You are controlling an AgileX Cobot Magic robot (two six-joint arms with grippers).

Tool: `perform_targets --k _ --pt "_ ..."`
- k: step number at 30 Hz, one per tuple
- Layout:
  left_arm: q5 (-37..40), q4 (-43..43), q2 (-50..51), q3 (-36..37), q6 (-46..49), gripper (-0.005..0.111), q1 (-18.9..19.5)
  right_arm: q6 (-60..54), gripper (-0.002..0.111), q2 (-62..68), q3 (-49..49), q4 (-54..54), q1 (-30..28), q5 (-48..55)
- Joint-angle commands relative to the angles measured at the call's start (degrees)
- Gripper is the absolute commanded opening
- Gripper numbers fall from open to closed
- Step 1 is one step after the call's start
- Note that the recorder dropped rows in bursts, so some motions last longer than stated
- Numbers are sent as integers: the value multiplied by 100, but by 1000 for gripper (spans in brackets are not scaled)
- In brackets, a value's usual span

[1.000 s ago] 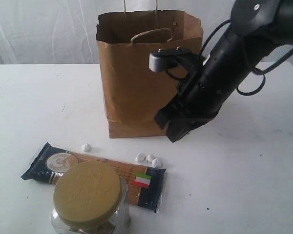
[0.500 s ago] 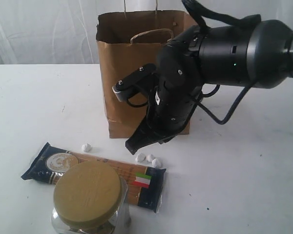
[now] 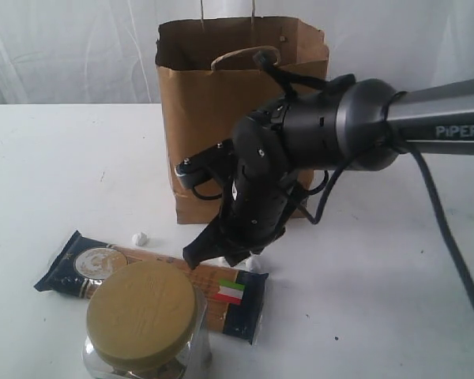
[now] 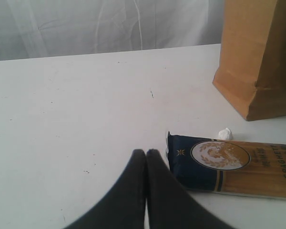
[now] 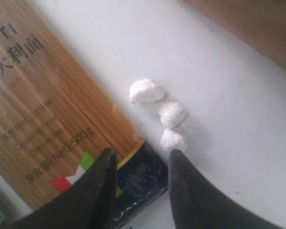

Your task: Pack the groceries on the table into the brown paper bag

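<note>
The brown paper bag point(image 3: 221, 118) stands upright and open at the back of the white table point(image 3: 55, 174). In front of it lies the navy spaghetti packet point(image 3: 71, 268), flat. The clear jar with the tan lid point(image 3: 142, 314) stands on its near side. My right gripper point(image 3: 213, 253) hangs low over the packet's flag end, open; the right wrist view shows its fingers astride the packet's navy corner point(image 5: 142, 179). My left gripper point(image 4: 146, 152) is shut and empty, held well above the table, away from the packet. The other groceries are out of view.
Small white pebble-like bits lie beside the packet point(image 5: 147, 90), and one more point(image 3: 141, 238) lies near its crest end. The right arm's dark body point(image 3: 300, 142) partly covers the front of the bag. The bag's side point(image 4: 257, 57) rises beyond the packet in the left wrist view.
The right arm has swung down and left from beside the bag to just above the packet's flag end. Packet, jar and bag have not moved.
</note>
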Motion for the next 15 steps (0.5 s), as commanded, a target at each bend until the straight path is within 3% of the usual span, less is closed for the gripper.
perform_targets --k 1,15 --pt "-4 -56 -24 17 1 0 -26 412 35 267 49 -161 -5 58" --pt "-4 -56 -24 17 13 0 -26 1187 35 574 49 -766 -88 -177"
